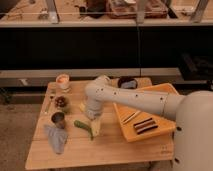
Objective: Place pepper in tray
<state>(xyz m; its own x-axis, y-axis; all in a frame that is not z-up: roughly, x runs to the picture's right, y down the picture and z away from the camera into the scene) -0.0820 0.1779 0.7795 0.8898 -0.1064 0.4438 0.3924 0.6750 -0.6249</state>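
At near table edge, blue cloth [56,138] lies left. Just right of it, pepper [82,125] on wood, beside my gripper's pale yellow finger [95,129], well apart from tray [150,135] at right. My gripper [91,115] hangs low just beside pepper's far end; open or closed, cannot tell. Step, I judge: pick. Take green body mid-length, lift clear of tray rim. Farther left, metal cup [58,118].

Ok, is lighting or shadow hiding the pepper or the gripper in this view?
Camera view: warm, dim light, background almost black. The pepper shows dark green on the pale table, not shadowed. The gripper hangs beside it, at the arm's end, its pale finger reaching down below. No glare on the tray.
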